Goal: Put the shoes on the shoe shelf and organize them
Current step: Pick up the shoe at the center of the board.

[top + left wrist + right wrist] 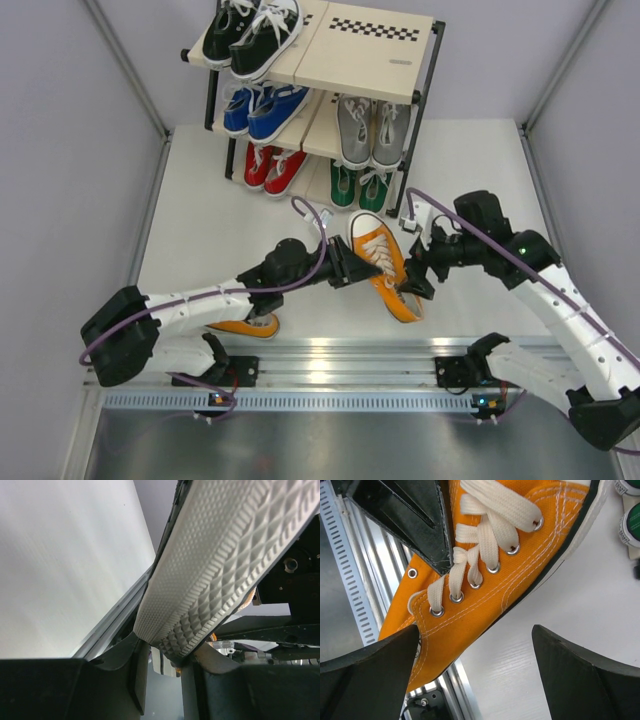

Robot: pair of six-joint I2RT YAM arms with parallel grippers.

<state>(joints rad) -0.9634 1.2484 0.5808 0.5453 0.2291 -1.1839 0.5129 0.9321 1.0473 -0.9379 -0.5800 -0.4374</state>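
Your left jaws are clamped on the orange shoe (pixel 380 262), holding it above the worktop (pixel 200 230) in front of the shoe shelf (pixel 380 45), while your right jaws stand wide around its heel end, probably to re-grip it for shelving.

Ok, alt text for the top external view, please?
The left gripper holds an orange shoe at centre, the open right gripper beside its heel. The second orange shoe lies under the left arm; the shoe shelf behind holds five pairs.
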